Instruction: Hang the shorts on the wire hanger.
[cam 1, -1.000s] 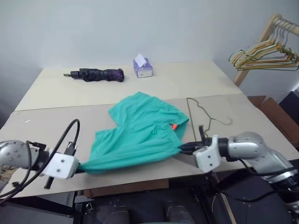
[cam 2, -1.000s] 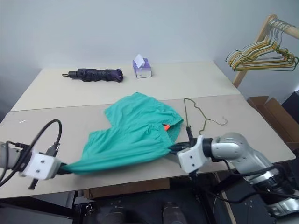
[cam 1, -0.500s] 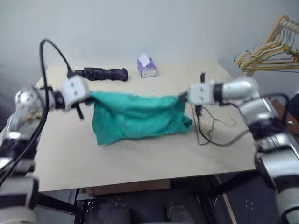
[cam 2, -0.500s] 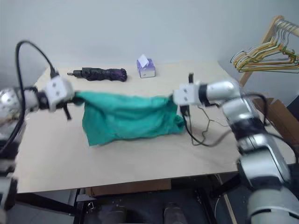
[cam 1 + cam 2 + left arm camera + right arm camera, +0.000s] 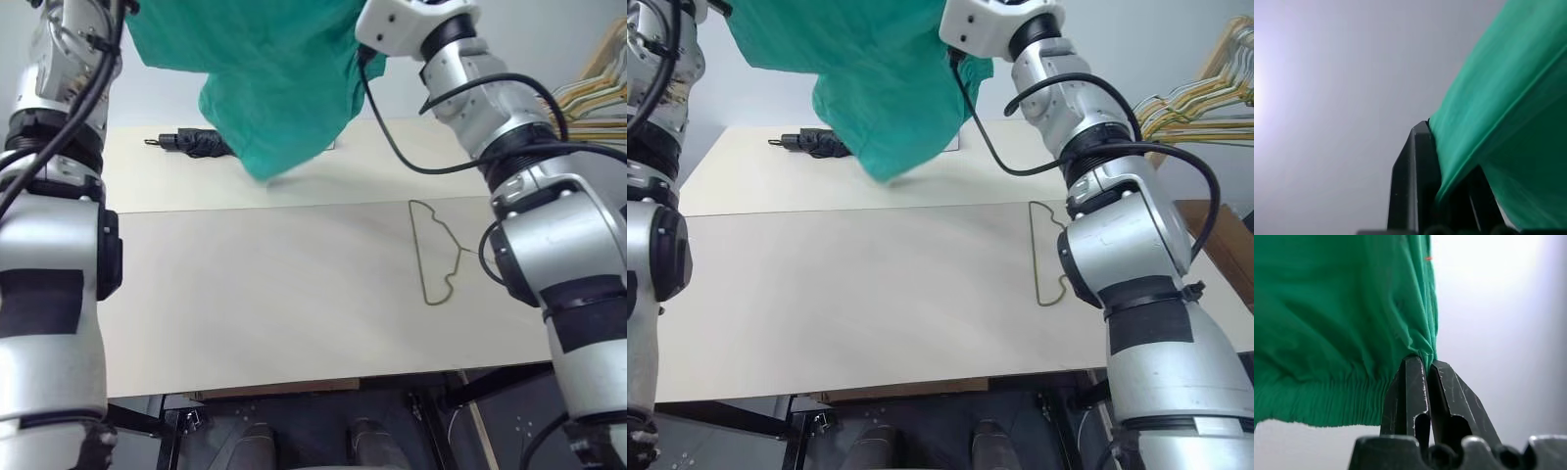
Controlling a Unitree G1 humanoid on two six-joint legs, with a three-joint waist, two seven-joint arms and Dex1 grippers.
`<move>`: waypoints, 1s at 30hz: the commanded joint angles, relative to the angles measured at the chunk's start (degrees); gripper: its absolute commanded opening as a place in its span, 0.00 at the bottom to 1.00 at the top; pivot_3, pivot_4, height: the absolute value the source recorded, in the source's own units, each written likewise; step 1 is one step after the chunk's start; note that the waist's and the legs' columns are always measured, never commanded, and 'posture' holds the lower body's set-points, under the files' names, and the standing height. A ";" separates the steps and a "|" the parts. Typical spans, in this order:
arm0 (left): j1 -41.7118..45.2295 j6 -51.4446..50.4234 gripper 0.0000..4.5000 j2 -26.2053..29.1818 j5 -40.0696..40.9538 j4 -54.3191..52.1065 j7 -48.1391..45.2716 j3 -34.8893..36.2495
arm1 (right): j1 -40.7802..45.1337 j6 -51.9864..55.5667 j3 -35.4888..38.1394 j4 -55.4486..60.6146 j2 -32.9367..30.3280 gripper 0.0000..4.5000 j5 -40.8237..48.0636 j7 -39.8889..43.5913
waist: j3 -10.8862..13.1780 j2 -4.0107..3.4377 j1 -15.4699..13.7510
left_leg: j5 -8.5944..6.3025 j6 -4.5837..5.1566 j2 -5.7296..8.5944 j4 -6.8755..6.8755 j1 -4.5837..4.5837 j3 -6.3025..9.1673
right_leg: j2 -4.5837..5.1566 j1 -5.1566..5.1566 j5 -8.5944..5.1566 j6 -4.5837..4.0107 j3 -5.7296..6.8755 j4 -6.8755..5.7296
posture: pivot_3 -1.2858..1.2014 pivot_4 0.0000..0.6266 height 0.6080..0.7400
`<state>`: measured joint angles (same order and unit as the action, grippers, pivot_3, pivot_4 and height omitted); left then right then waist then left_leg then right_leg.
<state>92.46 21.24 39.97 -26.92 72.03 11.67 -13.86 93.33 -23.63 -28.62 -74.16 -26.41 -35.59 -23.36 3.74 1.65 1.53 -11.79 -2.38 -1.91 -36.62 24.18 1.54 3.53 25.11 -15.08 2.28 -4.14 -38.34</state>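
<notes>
Head view: the shorts [image 5: 265, 69] hang in the air above the table [image 5: 265, 284], spread sideways; the wire hanger [image 5: 438, 253] lies flat and untouched, long axis running away, so threading remains; wrist views: left gripper [image 5: 1442, 196] and right gripper [image 5: 1428, 377] each clamp the fabric (waistband edge)

Setting: a bare test room or robotics lab, not a home. Evidence: a plain pale wall [image 5: 549, 29] without decoration; two plain beige tables [image 5: 274, 284] set edge to edge as a worktop; a wooden rack [image 5: 1227, 44] at the right, hung with a bunch of hangers [image 5: 1195, 108]; a cardboard box [image 5: 1225, 245] kept on the floor beside it. Props are laid out sparsely: a folded umbrella [image 5: 191, 144], a single wire hanger [image 5: 436, 250].
</notes>
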 commanded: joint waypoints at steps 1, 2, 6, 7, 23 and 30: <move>-5.15 8.23 0.00 3.71 0.21 -1.48 -3.43 0.12 | -6.62 -4.21 0.00 -2.23 -4.24 0.00 -1.21 2.13 | -0.03 0.01 -0.13 | 0.00 0.01 0.00 0.00 -0.14 0.00 | 0.00 -0.15 0.02 0.03 0.00 0.02 | 0.53 0.00 1.00; -7.23 10.25 0.00 3.92 0.70 -2.26 -5.61 0.13 | -8.60 -5.94 -0.71 -2.05 -4.82 0.00 -1.96 2.77 | -0.06 0.00 -0.23 | -0.01 0.02 -0.02 0.00 -0.48 0.01 | -0.02 -0.53 0.02 0.03 0.02 0.06 | 0.53 0.00 1.00; -19.78 19.35 0.00 4.46 6.04 -8.51 -18.10 1.72 | -16.79 -13.36 -3.55 -0.96 -7.12 0.00 -4.88 5.98 | -0.08 0.00 0.20 | 0.00 0.05 -0.01 0.10 -1.28 0.00 | -0.02 -1.35 0.09 0.09 0.02 0.23 | 0.53 0.00 1.00; -24.24 21.19 0.00 4.61 8.36 -11.44 -22.16 2.23 | -18.85 -15.58 -4.39 -0.65 -7.71 0.00 -5.58 6.91 | -0.09 -0.01 0.46 | 0.00 0.04 -0.02 0.09 -1.27 0.01 | -0.02 -1.37 0.09 0.09 0.03 0.21 | 0.53 0.00 1.00; -71.34 6.28 0.00 23.09 40.03 -58.66 -75.48 7.38 | -38.74 -39.51 -4.62 7.22 -13.82 0.00 -3.12 28.10 | -0.07 -0.04 5.36 | -0.35 0.66 -0.08 0.17 -2.90 0.06 | -0.07 -3.04 -0.03 0.08 -0.04 0.53 | 0.53 0.06 1.00; -80.80 0.65 0.00 29.76 43.50 -69.61 -87.21 7.88 | -43.36 -39.61 -4.28 11.59 -15.26 0.00 -2.80 32.22 | -0.07 -0.04 5.16 | -0.40 0.74 -0.10 0.16 -2.83 0.05 | -0.08 -2.98 -0.07 0.07 -0.07 0.51 | 0.53 0.05 1.00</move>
<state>12.91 23.41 67.21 15.34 4.33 -72.90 -8.58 50.45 -64.77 -34.87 -61.41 -37.92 -38.92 8.27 3.67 1.62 6.69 -12.20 -1.64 -2.01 -36.47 21.35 1.59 3.46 22.13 -15.16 2.35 -4.20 -37.84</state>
